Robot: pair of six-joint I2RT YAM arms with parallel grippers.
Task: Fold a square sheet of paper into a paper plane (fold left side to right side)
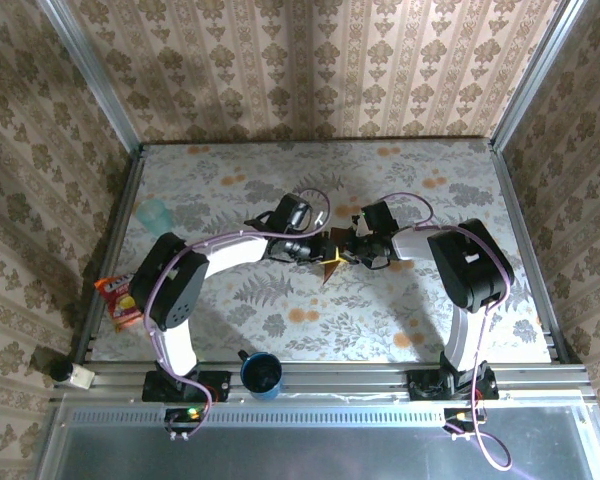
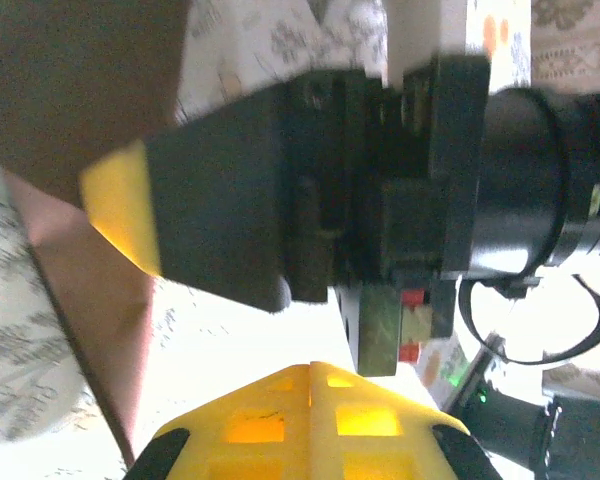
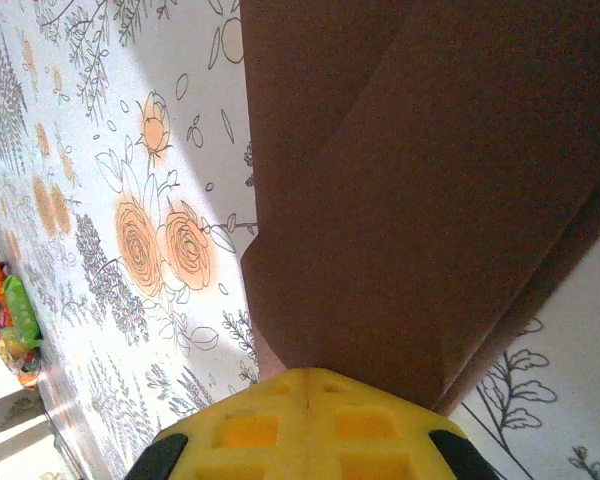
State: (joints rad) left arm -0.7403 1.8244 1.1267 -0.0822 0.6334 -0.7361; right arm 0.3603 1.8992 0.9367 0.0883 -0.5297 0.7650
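Left wrist view: left gripper fully closed; whether it pinches anything cannot be determined. Sheet of paper, partly folded into overlapping layers, lies mid-way across the table, between the two arms. Right gripper closed, the sheet running into its fingertips, apparently nipped there. Risk: both tools crowd one small spot; a sideways drag could tear the thin paper, skew the crease or pull it free, and the fingers could collide.

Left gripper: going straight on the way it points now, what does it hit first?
Probably the right gripper, whose black body sits straight ahead of the left gripper. The folded dark reddish-brown paper sheet lies off to one side of that line. Depth is unclear.
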